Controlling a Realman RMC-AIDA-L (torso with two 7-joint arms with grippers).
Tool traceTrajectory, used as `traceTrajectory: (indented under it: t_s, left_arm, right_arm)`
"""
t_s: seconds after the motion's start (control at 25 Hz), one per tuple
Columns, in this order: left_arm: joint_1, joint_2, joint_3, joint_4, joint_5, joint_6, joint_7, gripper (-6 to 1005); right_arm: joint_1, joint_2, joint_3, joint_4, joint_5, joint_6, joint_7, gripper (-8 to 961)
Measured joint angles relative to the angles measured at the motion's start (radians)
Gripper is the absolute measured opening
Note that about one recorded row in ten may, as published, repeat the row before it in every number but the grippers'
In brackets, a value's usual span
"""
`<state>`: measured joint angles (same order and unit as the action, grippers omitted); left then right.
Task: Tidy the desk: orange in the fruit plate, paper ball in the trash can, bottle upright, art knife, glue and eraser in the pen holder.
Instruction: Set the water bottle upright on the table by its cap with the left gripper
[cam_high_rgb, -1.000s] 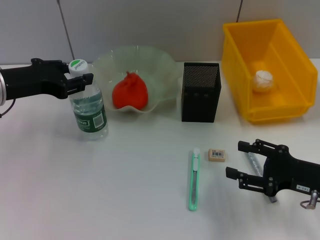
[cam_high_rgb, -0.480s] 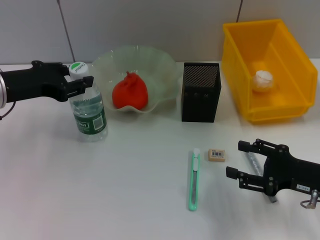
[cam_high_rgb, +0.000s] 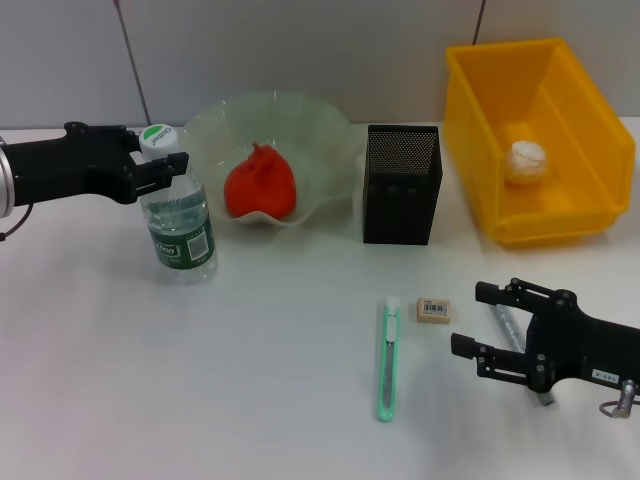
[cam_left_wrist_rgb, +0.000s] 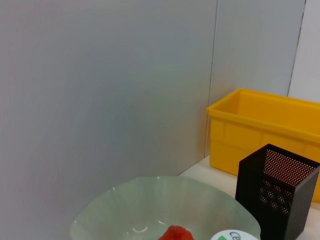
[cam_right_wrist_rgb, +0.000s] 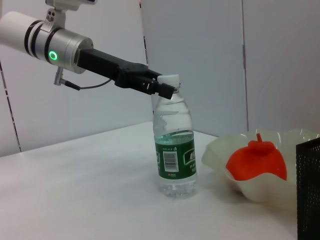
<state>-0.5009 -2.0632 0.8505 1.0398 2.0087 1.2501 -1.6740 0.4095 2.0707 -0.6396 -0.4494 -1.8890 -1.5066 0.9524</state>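
Desk (cam_high_rgb: 250, 400): white surface, with broad bare room across the near-left area and in front of the bottle.

Bottle (cam_high_rgb: 178, 220): upright at far left, just beside the rim of the fruit plate (cam_high_rgb: 330, 130); white-and-green cap at top.

Left gripper (cam_high_rgb: 165, 165): at the bottle's neck just under the cap, fingers closed on either side of it, holding it. The arm reaches in level from the left edge.

Orange (cam_high_rgb: 260, 187): inside the fruit plate, toward its near wall.

Pen holder (cam_high_rgb: 402, 185): black mesh, upright between the fruit plate and the trash can (cam_high_rgb: 480, 150), a narrow gap on each side.

Paper ball (cam_high_rgb: 527, 160): lying inside the yellow trash can.

Art knife (cam_high_rgb: 388, 358): green, flat on the desk, well in front of the pen holder.

Eraser (cam_high_rgb: 434, 310): just beside the knife's far end, apart from it.

Right gripper (cam_high_rgb: 468, 320): low over the near-right desk, fingers spread, nothing between them; the eraser lies close before its fingertips.

Glue (cam_high_rgb: 508, 328): grey stick, partly hidden under the right gripper.
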Motion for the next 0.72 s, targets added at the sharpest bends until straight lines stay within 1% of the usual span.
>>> traceTrajectory:
  t_s: [0.72]
  left_arm:
    - [-0.006,0.000,-0.002,-0.005,-0.001,-0.001,0.001,445]
  right_arm:
    - [0.003,0.000,0.000,0.000,0.003,0.003,0.000,771]
